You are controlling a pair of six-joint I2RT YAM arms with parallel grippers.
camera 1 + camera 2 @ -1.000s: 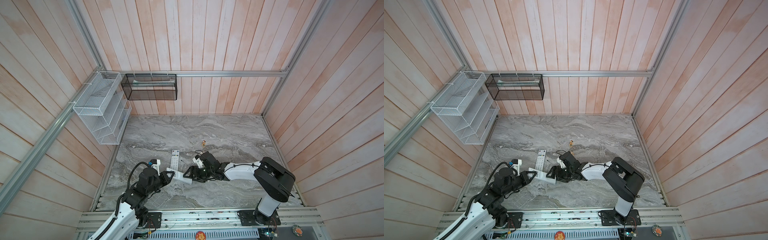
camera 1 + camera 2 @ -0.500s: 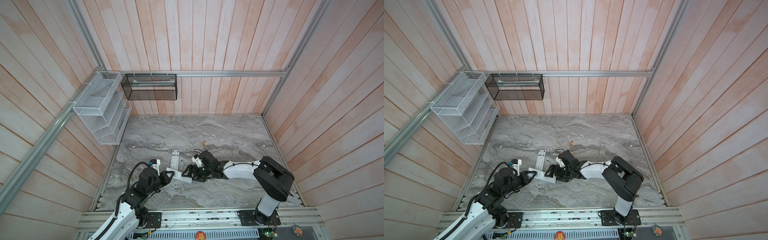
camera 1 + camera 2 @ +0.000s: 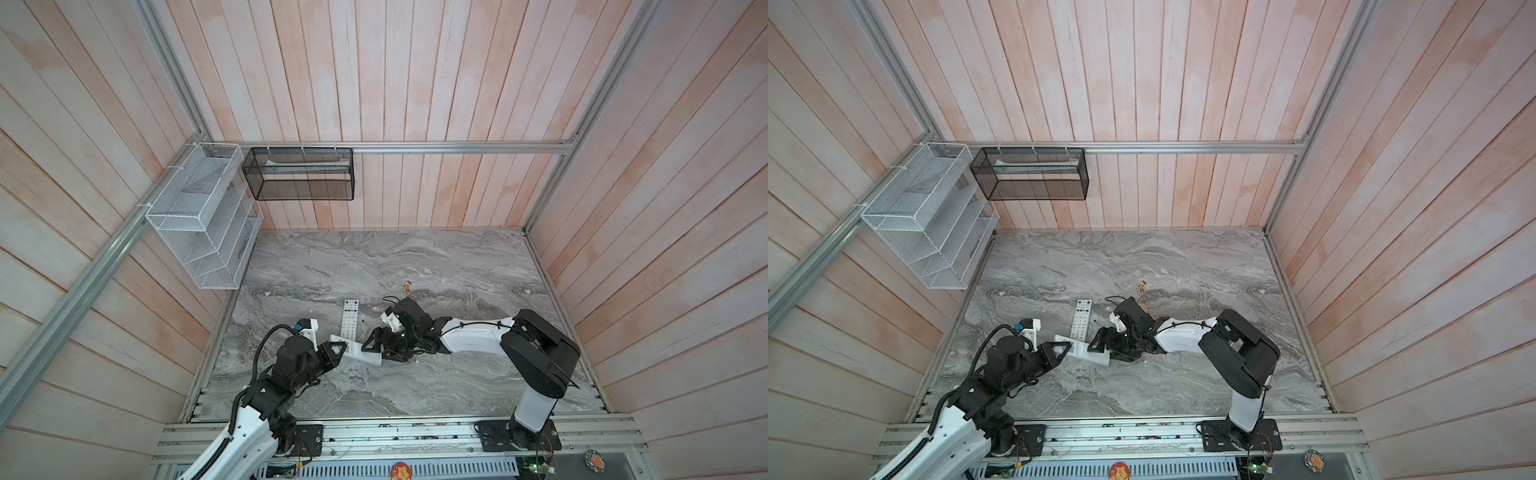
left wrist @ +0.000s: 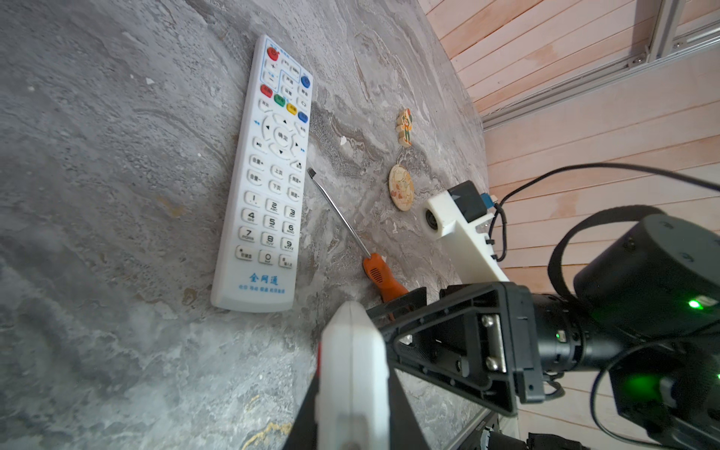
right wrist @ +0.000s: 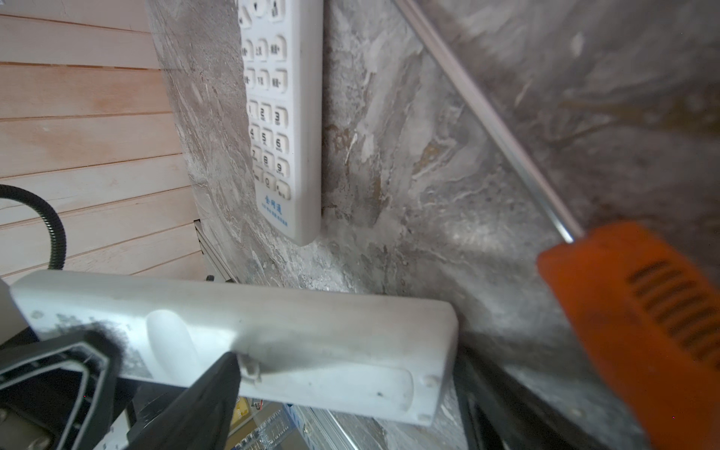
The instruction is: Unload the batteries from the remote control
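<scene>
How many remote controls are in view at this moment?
2. The buttons-up remote lies flat on the table beside the screwdriver; the held remote, back showing, is gripped at one end by the left pincer. I see no others hidden.

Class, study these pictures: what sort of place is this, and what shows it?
Most likely a robot lab test cell, not a home: two robot arms mounted on a metal rail, a marble-look tabletop boxed in by wood-plank walls, and wire baskets tied to the frame.
</scene>
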